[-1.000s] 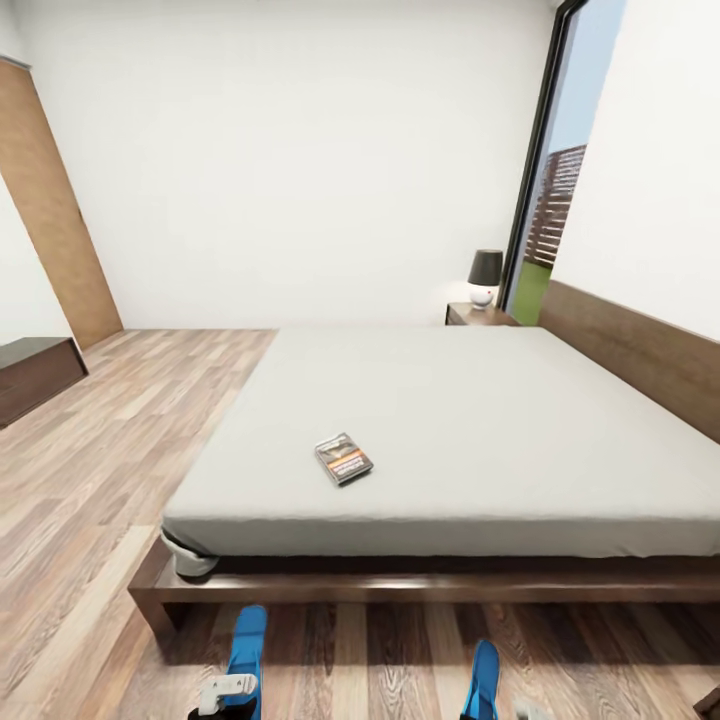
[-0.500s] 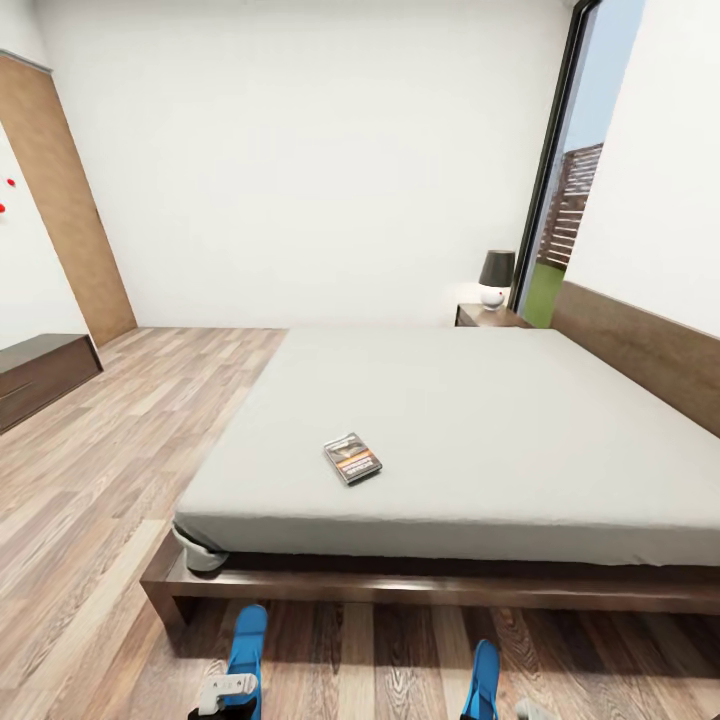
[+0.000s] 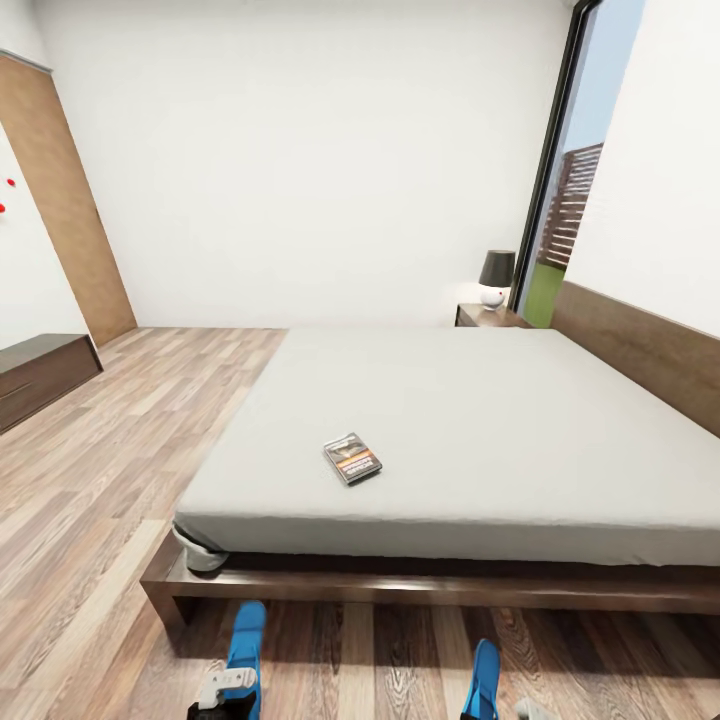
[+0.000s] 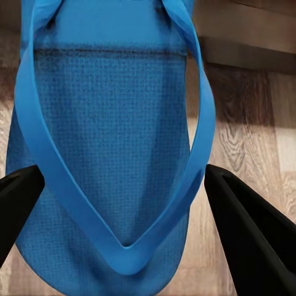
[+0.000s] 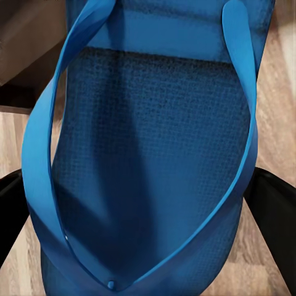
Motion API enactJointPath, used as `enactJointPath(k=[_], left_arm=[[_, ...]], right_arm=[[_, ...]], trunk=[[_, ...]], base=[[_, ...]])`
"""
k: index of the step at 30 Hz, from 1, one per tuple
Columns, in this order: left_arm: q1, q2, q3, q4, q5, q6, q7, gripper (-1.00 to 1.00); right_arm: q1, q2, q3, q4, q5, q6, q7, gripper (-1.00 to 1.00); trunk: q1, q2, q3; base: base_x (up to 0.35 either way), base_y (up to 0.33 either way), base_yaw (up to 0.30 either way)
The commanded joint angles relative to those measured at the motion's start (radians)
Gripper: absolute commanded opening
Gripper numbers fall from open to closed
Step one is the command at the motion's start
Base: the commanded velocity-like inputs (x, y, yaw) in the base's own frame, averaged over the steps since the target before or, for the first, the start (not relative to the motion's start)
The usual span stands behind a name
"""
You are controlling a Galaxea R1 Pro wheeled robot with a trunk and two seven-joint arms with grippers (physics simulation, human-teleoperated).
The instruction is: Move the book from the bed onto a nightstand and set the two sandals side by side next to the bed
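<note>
The book (image 3: 352, 459) lies flat on the pale mattress of the bed (image 3: 480, 420), near its front edge. Both bright blue sandals hang over the plank floor in front of the bed frame, heels toward it. My left gripper (image 3: 226, 686) is shut on the left sandal (image 3: 246, 640); in the left wrist view that sandal (image 4: 105, 123) fills the gap between the black fingers (image 4: 246, 228). My right gripper (image 3: 528, 710) is shut on the right sandal (image 3: 485, 675), seen close up (image 5: 154, 142) between its fingers (image 5: 274, 209). A nightstand (image 3: 488, 316) stands at the bed's far corner.
A dark-shaded lamp (image 3: 496, 276) sits on the nightstand. A long low dark cabinet (image 3: 40, 372) stands at the left wall, beside a brown wood panel (image 3: 60, 200). A tall dark-framed window (image 3: 575, 170) and the headboard (image 3: 640, 350) are on the right. Wood floor stretches left of the bed.
The whole view shifted a little between the oldest frame and the middle one, so the camera moved. Since then my left gripper has tilted slightly with its sandal.
</note>
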Motion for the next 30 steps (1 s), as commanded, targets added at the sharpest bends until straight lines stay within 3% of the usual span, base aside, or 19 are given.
enactJointPath(k=[1,3,6,8,13,16,18,20,21,23,26,30], left_arm=[[-0.006,0.002,-0.005,-0.002,0.01,0.019,0.008,-1.0],[-0.033,0.001,-0.005,-0.004,0.01,0.08,0.046,-1.0],[-0.114,-0.01,-0.005,-0.004,0.009,0.193,0.172,-1.0],[-0.148,-0.015,-0.005,-0.001,0.009,0.233,0.246,-1.0],[-0.17,-0.017,-0.01,0.025,0.007,0.241,0.299,-1.0],[-0.172,-0.018,-0.011,0.096,0.007,0.167,0.304,-1.0],[-0.172,-0.019,-0.011,0.128,0.007,0.124,0.305,-1.0],[-0.172,-0.019,-0.011,0.144,0.007,0.105,0.305,-1.0],[-0.172,-0.018,-0.011,0.148,0.007,0.1,0.306,-1.0],[-0.172,-0.018,-0.011,0.151,0.007,0.098,0.306,-1.0],[-0.172,-0.019,-0.012,0.151,0.007,0.096,0.306,-1.0],[-0.172,-0.019,-0.013,0.148,0.007,0.094,0.306,-1.0]], right_arm=[[0.0,0.0,0.0,0.0,-0.009,0.006,0.006,-1.0],[0.0,0.0,0.0,0.0,-0.009,0.006,0.008,-1.0],[0.0,-0.001,-0.001,0.0,-0.009,0.006,0.009,-1.0],[0.0,-0.001,-0.002,0.0,-0.009,0.006,0.009,-1.0],[0.0,-0.002,-0.004,0.0,-0.009,0.007,0.009,-1.0],[0.0,-0.006,-0.005,-0.001,-0.009,0.007,0.01,-1.0],[0.0,-0.036,-0.002,0.0,-0.011,0.008,0.011,-1.0],[0.0,-0.103,0.0,0.001,-0.014,0.012,0.026,-1.0],[0.0,-0.147,0.0,0.0,-0.015,0.016,0.059,-1.0],[0.0,-0.187,-0.004,-0.004,-0.016,0.024,0.158,-1.0],[0.0,-0.211,-0.01,-0.016,-0.017,0.086,0.31,-1.0],[-0.001,-0.234,-0.012,-0.107,-0.017,0.247,0.366,-1.0]], trunk=[[0.0,0.0,-0.001],[0.0,0.0,-0.001],[0.0,0.0,-0.001],[0.0,0.0,-0.001],[0.0,0.0,-0.001],[0.0,0.0,-0.001],[0.0,0.0,-0.001],[0.0,0.0,-0.001],[0.0,0.0,-0.001],[0.0,0.0,-0.001],[0.0,0.0,-0.001],[0.0,0.0,-0.001]], base=[[0.0,0.0,0.0],[0.0,0.0,0.0],[0.0,0.0,0.0],[0.0,0.0,0.0],[0.0,0.0,0.0],[0.0,0.0,0.0],[0.0,0.0,0.0],[0.0,0.0,0.0],[0.0,0.0,0.0],[0.0,0.0,0.0],[0.0,0.0,0.0],[0.0,0.0,0.0]])
